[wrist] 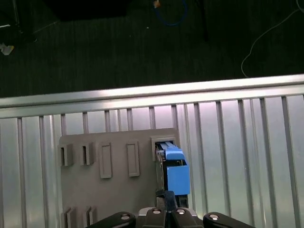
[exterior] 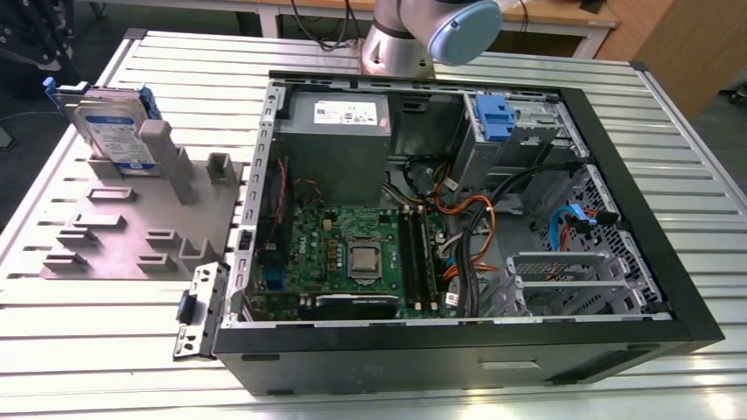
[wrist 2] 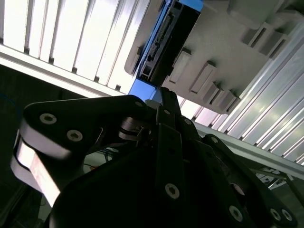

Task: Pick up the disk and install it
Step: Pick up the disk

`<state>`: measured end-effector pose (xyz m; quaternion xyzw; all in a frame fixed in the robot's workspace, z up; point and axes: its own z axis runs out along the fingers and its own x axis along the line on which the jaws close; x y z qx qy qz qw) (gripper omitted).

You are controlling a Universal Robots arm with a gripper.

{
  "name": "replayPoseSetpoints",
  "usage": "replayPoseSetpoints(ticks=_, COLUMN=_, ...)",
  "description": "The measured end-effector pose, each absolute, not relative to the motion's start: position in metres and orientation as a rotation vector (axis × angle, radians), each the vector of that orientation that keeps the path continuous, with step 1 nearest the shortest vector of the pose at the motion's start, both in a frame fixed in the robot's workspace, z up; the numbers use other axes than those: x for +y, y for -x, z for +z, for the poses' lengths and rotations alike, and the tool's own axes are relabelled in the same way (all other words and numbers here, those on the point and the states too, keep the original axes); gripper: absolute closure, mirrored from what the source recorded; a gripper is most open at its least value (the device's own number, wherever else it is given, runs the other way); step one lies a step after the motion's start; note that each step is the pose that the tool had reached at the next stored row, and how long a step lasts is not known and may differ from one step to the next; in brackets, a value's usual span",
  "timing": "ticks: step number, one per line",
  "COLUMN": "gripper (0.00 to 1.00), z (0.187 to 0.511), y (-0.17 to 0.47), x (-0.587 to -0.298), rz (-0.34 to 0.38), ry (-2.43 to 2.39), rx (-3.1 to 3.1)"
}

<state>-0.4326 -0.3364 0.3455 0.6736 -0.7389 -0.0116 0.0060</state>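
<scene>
The disk [exterior: 117,131] stands on edge in a slot of the grey holder plate [exterior: 129,236], on the exterior view's left. It is silver with a white-and-blue label and a blue carrier around it. In the first wrist view I look down on the disk's blue top edge [wrist: 176,173] in the plate [wrist: 114,190]. My gripper [wrist: 169,195] hangs above it and apart from it, fingers together with nothing between them. The second wrist view shows the gripper [wrist 2: 162,92] pointing at the disk's connector edge [wrist 2: 164,38].
An open computer case [exterior: 467,350] lies on the slatted table, with a grey power supply [exterior: 338,131], a motherboard, cables and a fixed blue caddy [exterior: 495,118] in the drive bay. The arm's base [exterior: 421,35] stands behind the case. The floor beyond the table edge is dark.
</scene>
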Motion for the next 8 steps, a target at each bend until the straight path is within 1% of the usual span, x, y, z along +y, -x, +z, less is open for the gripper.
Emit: replayPoseSetpoints(ticks=8, gripper=0.89, z=0.3454, y=0.4330, x=-0.3364, rz=-0.036, ry=-2.112, rx=-2.309)
